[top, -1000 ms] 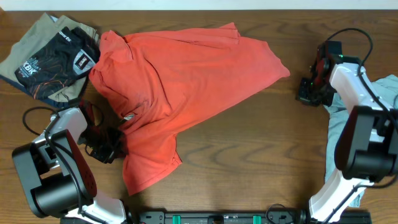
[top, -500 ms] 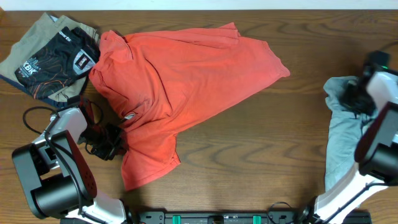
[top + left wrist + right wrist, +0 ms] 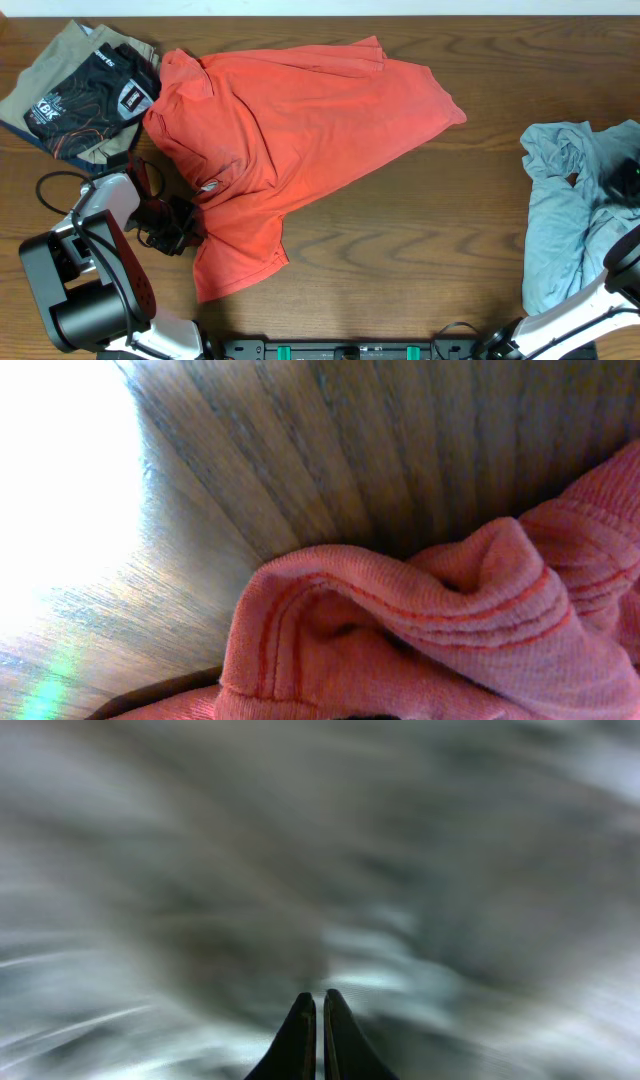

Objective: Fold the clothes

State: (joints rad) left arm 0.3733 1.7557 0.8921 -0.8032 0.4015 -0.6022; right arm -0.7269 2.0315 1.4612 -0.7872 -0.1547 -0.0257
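Observation:
The coral-red T-shirt [image 3: 290, 130] lies crumpled across the left and middle of the table, its lower flap [image 3: 235, 260] reaching toward the front edge. My left gripper [image 3: 183, 224] sits at that flap's left edge, shut on the shirt's fabric. The left wrist view is filled by a bunched red hem [image 3: 400, 640] over the wood, which hides the fingers. A pale blue-grey garment [image 3: 560, 220] lies rumpled at the far right. My right gripper [image 3: 621, 180] hovers over it; in the blurred right wrist view its fingers [image 3: 319, 998] are shut with nothing between them.
A stack of folded khaki and black printed clothes [image 3: 85, 90] sits at the back left corner, touching the red shirt's shoulder. A black cable [image 3: 48, 190] loops beside the left arm's wrist. Bare wood [image 3: 420, 230] separates the two garments.
My right arm swung from beside the red shirt to the far right edge, uncovering the pale blue-grey garment. The red shirt's lower flap shifted slightly left with my left gripper.

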